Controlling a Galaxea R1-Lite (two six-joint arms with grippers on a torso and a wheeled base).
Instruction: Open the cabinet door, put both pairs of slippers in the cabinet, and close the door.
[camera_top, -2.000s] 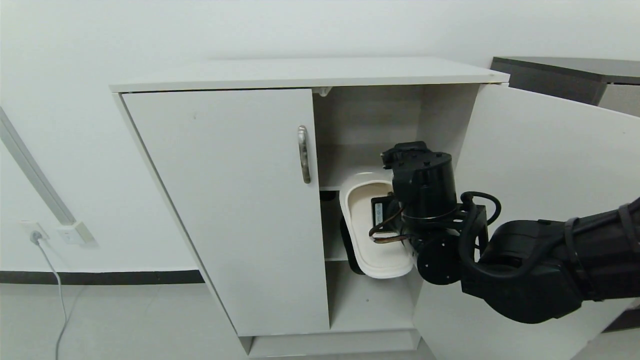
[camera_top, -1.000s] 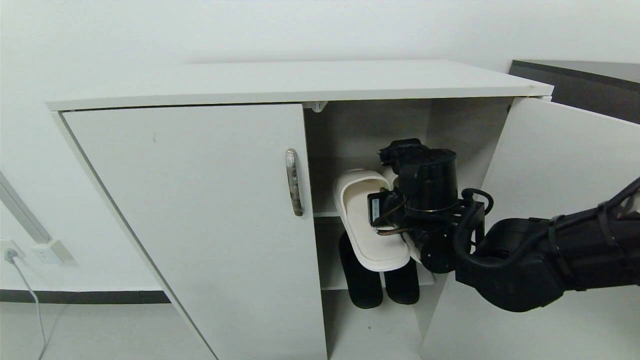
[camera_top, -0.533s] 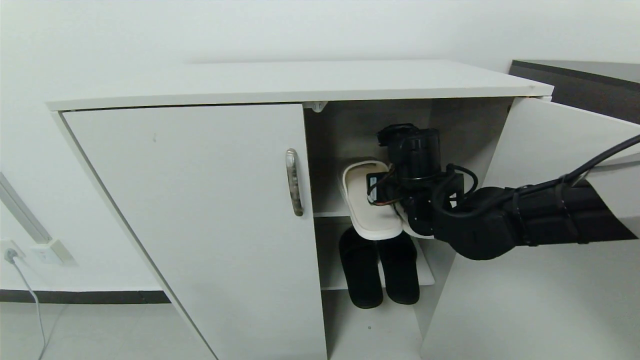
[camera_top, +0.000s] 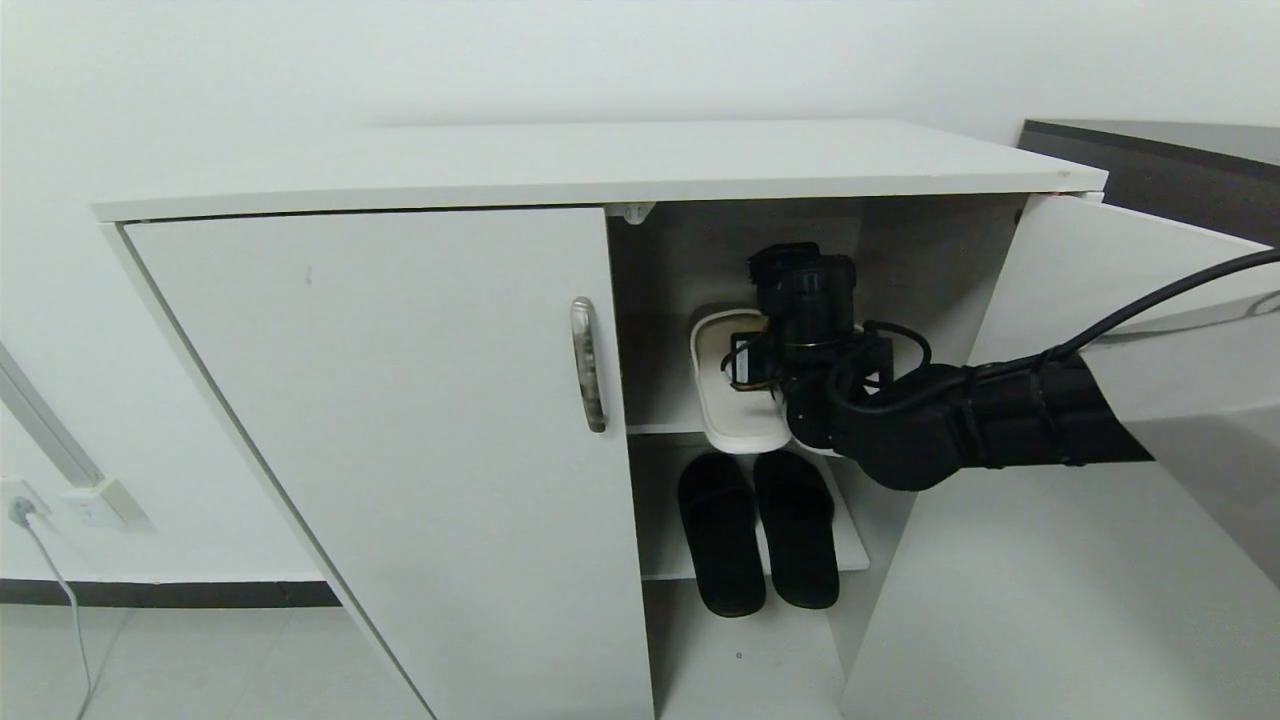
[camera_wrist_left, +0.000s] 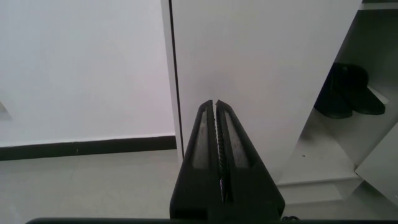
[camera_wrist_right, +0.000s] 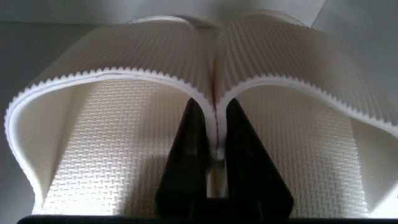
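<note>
Bright, even light — inside the cabinet (camera_top: 600, 160), soft grey shadow.

White cabinet (camera_top: 380, 420) with a silver handle (camera_top: 588, 365). On its upper shelf, cream slippers (camera_wrist_right: 112, 143): ribbed straps, grid-dimpled insoles. On its middle shelf, plain black slippers (camera_top: 755, 530). Left gripper (camera_wrist_left: 215, 112) and right gripper (camera_wrist_right: 216, 115) black
</note>
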